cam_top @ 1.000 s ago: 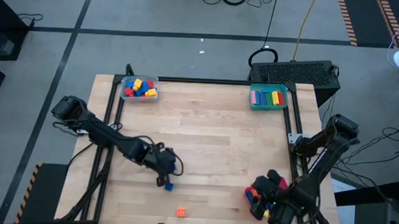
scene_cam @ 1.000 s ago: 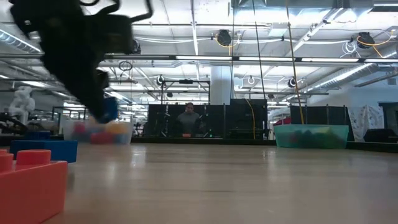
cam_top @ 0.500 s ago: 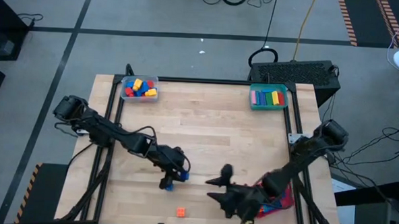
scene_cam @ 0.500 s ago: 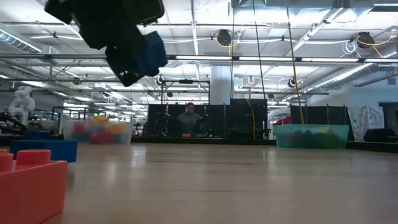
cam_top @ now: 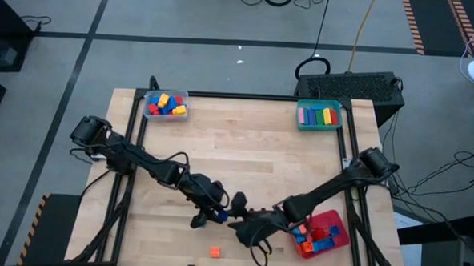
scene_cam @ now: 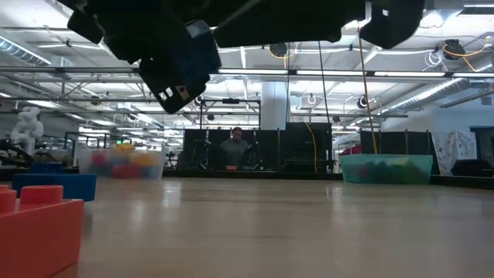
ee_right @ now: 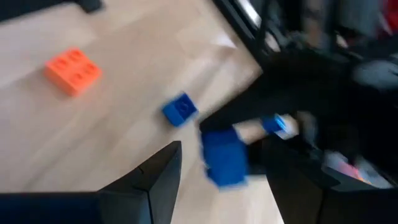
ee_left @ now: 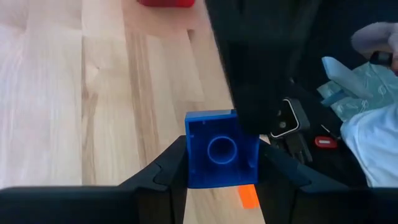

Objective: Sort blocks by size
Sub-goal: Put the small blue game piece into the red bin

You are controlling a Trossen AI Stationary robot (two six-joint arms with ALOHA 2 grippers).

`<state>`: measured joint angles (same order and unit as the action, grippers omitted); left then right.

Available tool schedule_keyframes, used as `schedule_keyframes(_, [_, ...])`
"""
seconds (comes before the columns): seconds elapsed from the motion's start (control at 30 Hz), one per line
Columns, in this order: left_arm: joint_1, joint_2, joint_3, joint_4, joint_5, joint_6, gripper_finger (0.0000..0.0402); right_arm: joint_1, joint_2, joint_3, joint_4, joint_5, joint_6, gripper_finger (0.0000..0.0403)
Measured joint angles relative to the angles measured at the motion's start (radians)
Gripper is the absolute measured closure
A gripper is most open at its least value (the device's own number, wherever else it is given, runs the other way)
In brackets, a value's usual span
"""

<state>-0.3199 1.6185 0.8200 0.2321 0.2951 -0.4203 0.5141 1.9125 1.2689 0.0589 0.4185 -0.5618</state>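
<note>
My left claw (ee_left: pixel 221 171) is clamping a small square blue plastic brick (ee_left: pixel 222 149) above the tabletop's (cam_top: pixel 252 150) near edge, while my right claw (cam_top: pixel 235 223) is hanging wide beside it, holding nothing.

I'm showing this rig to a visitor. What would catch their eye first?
Both arms meet low over the table's front middle: the left gripper clamps a blue block, and the right gripper hangs open right next to it. After that, the red tray at the front right corner, heaped with blocks.
</note>
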Motion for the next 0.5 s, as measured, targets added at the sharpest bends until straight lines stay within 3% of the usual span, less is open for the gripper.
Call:
schedule_keyframes(0.1, [0.002, 0.001, -0.001, -0.003, 0.002, 0.013, 0.0262, -0.014, 0.028, 0.018, -0.001, -0.055, -0.009, 0.0195])
schedule_keyframes(0.5, [0.002, -0.001, 0.0, 0.041, 0.042, 0.011, 0.0262, -0.036, 0.054, 0.037, 0.03, -0.051, -0.038, 0.0213])
